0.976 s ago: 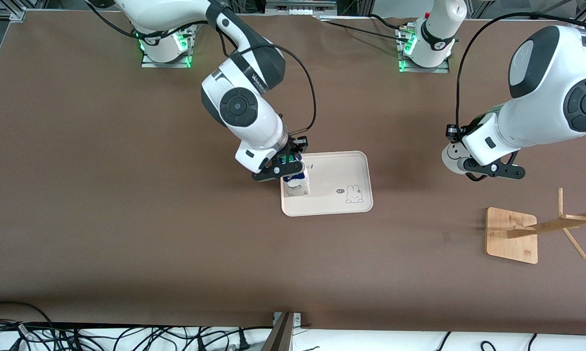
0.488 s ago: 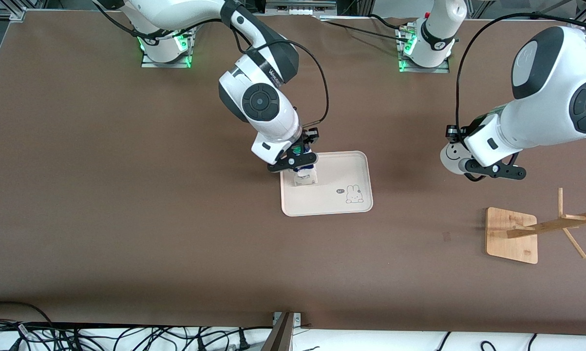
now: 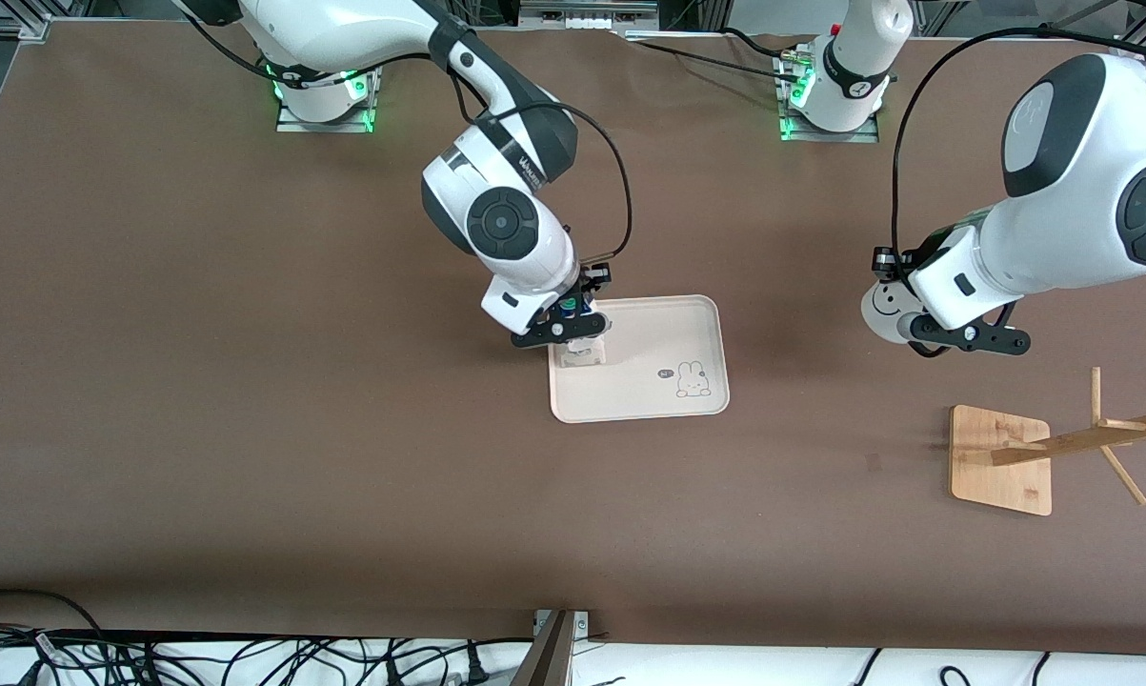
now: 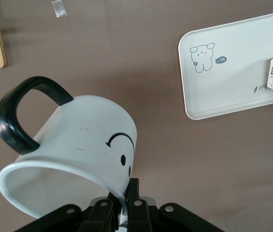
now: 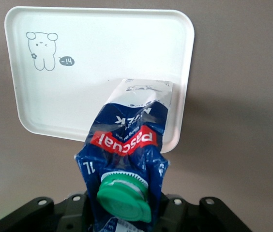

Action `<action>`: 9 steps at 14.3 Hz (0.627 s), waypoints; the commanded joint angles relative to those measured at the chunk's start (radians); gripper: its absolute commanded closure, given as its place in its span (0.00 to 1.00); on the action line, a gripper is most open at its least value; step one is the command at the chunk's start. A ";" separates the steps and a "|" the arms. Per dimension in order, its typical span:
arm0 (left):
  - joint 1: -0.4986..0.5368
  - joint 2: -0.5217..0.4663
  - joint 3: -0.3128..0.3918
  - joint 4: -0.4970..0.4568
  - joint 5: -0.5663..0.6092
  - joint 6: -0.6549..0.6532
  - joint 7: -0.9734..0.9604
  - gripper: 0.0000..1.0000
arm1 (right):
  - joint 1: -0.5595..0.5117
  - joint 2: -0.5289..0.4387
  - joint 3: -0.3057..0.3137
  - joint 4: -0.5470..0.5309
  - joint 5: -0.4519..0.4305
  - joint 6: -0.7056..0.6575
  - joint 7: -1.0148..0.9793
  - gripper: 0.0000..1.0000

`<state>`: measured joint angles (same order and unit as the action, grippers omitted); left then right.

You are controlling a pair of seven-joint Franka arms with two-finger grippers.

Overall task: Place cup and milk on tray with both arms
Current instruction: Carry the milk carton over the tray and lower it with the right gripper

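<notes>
Neither item is released yet. The right claw (image 3: 561,330) is clamped on the milk (image 3: 579,351), a crumpled glossy carton with a ribbed green cap, its base at the tray (image 3: 687,324) end toward the right arm; whether it touches I cannot tell. The left claw (image 3: 963,338) pinches the rim of the cup (image 3: 882,310), a smooth white mug with a black loop handle, over bare table (image 3: 249,429), well apart from the matte, round-cornered tray. Judged left: set milk, carry cup over.

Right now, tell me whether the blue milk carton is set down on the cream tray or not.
Cannot tell. The blue milk carton is over the cream tray, with the right end effector shut on it; contact is hidden.
</notes>
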<state>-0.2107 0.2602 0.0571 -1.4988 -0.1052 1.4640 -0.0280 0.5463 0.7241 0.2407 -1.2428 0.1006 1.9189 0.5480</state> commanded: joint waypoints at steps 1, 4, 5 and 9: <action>0.002 0.019 0.004 0.043 -0.027 -0.031 -0.006 1.00 | -0.003 0.000 0.005 0.011 0.016 -0.014 0.010 0.64; 0.002 0.019 0.004 0.043 -0.027 -0.031 -0.006 1.00 | -0.002 0.000 0.005 0.011 0.016 -0.011 0.012 0.64; 0.002 0.019 0.004 0.043 -0.027 -0.031 -0.006 1.00 | -0.002 0.000 0.005 0.011 0.017 -0.011 0.012 0.63; 0.002 0.022 0.004 0.043 -0.027 -0.031 -0.006 1.00 | -0.003 0.000 0.005 -0.006 0.016 0.002 0.021 0.18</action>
<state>-0.2107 0.2607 0.0571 -1.4973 -0.1053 1.4617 -0.0284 0.5459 0.7246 0.2408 -1.2428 0.1039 1.9189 0.5525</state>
